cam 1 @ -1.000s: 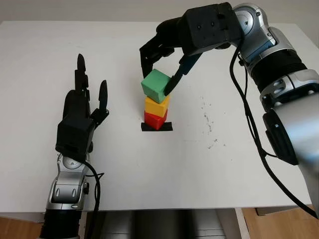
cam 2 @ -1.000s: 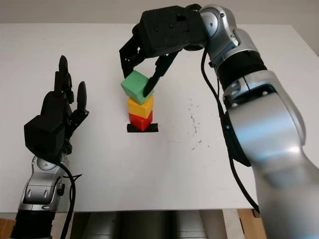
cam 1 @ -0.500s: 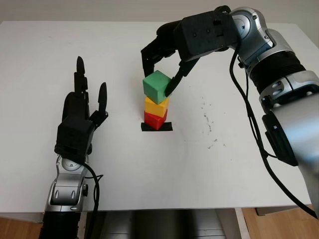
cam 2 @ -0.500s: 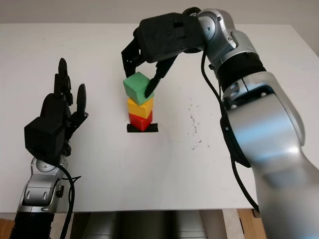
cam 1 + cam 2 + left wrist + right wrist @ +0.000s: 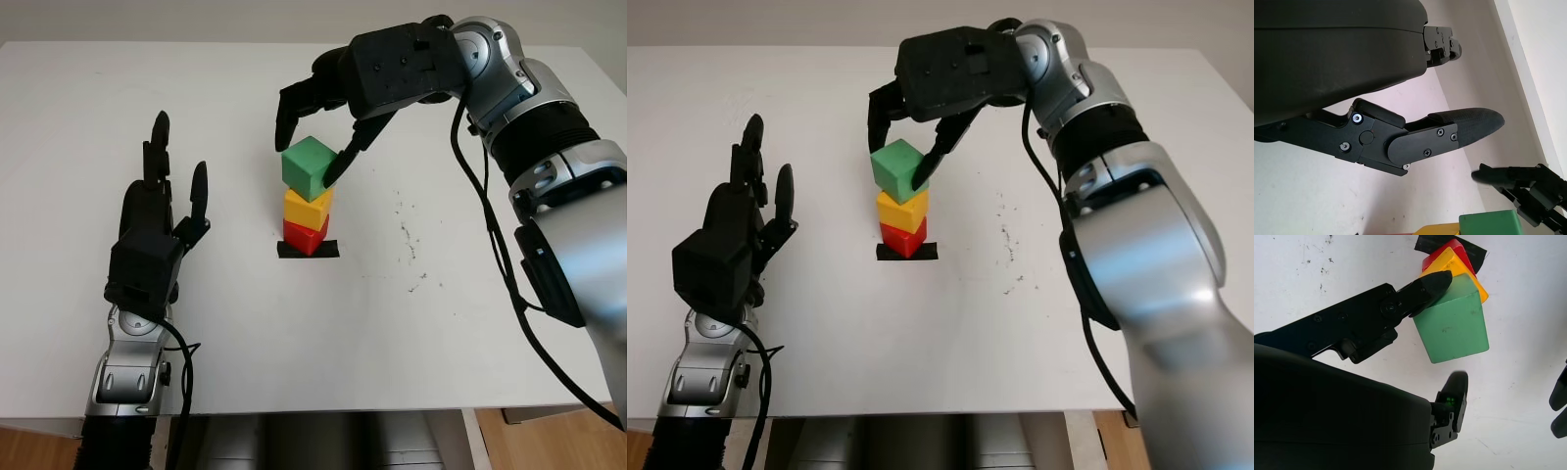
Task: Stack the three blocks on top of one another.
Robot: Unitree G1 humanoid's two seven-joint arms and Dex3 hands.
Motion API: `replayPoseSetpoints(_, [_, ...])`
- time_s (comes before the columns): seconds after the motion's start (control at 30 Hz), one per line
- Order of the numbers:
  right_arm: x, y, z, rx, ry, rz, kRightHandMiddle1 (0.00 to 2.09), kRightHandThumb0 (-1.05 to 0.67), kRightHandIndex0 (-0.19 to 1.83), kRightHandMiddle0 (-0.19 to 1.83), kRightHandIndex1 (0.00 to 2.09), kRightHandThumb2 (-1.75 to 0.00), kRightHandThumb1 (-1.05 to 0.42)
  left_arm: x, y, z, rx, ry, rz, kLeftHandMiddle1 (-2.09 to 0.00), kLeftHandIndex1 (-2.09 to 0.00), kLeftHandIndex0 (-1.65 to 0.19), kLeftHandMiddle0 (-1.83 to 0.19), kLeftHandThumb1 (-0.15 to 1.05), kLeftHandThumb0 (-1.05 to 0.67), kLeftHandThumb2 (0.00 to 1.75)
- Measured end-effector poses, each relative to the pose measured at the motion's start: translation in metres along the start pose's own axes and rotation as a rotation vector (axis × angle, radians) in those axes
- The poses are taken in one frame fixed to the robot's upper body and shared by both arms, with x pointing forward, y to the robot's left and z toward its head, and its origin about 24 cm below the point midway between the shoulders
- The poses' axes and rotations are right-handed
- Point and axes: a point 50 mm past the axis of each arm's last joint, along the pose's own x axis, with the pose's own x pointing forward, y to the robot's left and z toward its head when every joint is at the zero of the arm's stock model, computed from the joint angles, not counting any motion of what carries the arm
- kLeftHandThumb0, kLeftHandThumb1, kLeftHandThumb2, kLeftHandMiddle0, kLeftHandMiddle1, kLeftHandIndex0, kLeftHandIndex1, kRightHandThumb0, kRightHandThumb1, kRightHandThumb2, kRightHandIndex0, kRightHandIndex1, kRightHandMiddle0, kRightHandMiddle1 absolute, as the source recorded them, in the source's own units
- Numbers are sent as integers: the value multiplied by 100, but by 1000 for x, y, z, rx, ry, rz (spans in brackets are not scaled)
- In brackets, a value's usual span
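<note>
A green block [image 5: 309, 166] sits on a yellow block [image 5: 309, 208], which sits on a red block [image 5: 304, 235] over a patch of black tape [image 5: 309, 251] at mid-table. My right hand [image 5: 305, 147] arches over the green block from behind and is open. One fingertip [image 5: 1431, 283] lies against the block's right face. The other fingers [image 5: 284, 116] stand clear of its left side. In the right wrist view the green block [image 5: 1454, 323] is level on the stack. My left hand [image 5: 174, 186] is open, raised above the table left of the stack.
The white table [image 5: 441, 343] carries a few dark specks [image 5: 407, 230] to the right of the stack. Its front edge runs along the bottom of the head views, and its far edge lies behind my right arm.
The green block went from tilted in my right hand's grasp to level on the yellow block. The fingers on its left side have lifted away. My left hand has barely moved.
</note>
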Motion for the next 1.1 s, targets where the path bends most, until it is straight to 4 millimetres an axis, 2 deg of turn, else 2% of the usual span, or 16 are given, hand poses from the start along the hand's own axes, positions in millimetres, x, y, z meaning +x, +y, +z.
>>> replayPoseSetpoints(0.03, [0,0,0,-8,-2,0,46,-72,-5,-15,1,-5,-84,0,0,0,0,0,0,-5,-19,15,14,105,-78,65])
replayPoseSetpoints(0.1, [-3,-1,0,-25,-4,-1,13,-79,-16,-18,1,-5,-84,0,0,0,-3,1,0,-5,-15,18,14,105,-78,65])
replayPoseSetpoints(0.17, [-5,-2,-1,-20,-3,25,4,-82,-18,-19,0,-5,-83,0,1,0,-13,3,0,-5,-13,19,15,105,-78,65])
replayPoseSetpoints(0.27, [-11,-3,-6,41,-5,53,0,-87,-19,-19,0,-5,-84,0,2,-1,-16,9,0,-5,-12,18,15,105,-79,66])
replayPoseSetpoints(0.33, [-18,-9,-7,64,-29,15,0,-93,-19,-19,0,-8,-90,1,2,-1,-14,9,-2,-5,-11,19,16,105,-78,66])
replayPoseSetpoints(0.43, [-31,-19,-9,141,-123,-171,2,-88,-15,-16,2,-15,-102,2,1,-2,-17,7,-4,-5,-9,19,17,105,-80,67])
replayPoseSetpoints(0.53, [-44,-20,-20,256,-213,-390,5,-76,-6,-12,7,-28,-104,3,3,-1,-26,7,-3,-4,-7,19,18,105,-81,66])
replayPoseSetpoints(0.6, [-51,-11,-32,358,-246,-507,6,-74,-2,-10,9,-31,-105,4,4,-2,-32,3,-2,-4,-6,19,19,105,-81,66])
replayPoseSetpoints(0.67, [-55,5,-45,414,-237,-595,6,-71,-3,-10,8,-46,-105,4,5,-1,-37,-3,-4,-3,-5,19,19,105,-80,65])
replayPoseSetpoints(0.73, [-58,29,-61,483,-209,-667,7,-68,-4,-7,7,-50,-105,5,6,-1,-38,-5,-7,-3,-4,19,19,105,-80,65])
replayPoseSetpoints(0.83, [-57,68,-81,685,-185,-722,5,-64,-10,-11,4,-56,-105,6,9,-4,-27,4,-7,-4,-5,18,18,105,-80,66])
replayPoseSetpoints(0.97, [-49,99,-86,877,-175,-739,0,-65,-18,-19,1,-61,-105,9,8,-3,-22,-8,-5,-6,-6,16,14,105,-79,67])
replayPoseSetpoints(1.1, [-43,109,-79,933,-178,-773,0,-64,-19,-19,1,-65,-105,12,7,-1,-27,-18,-6,-5,-6,16,15,105,-79,66])
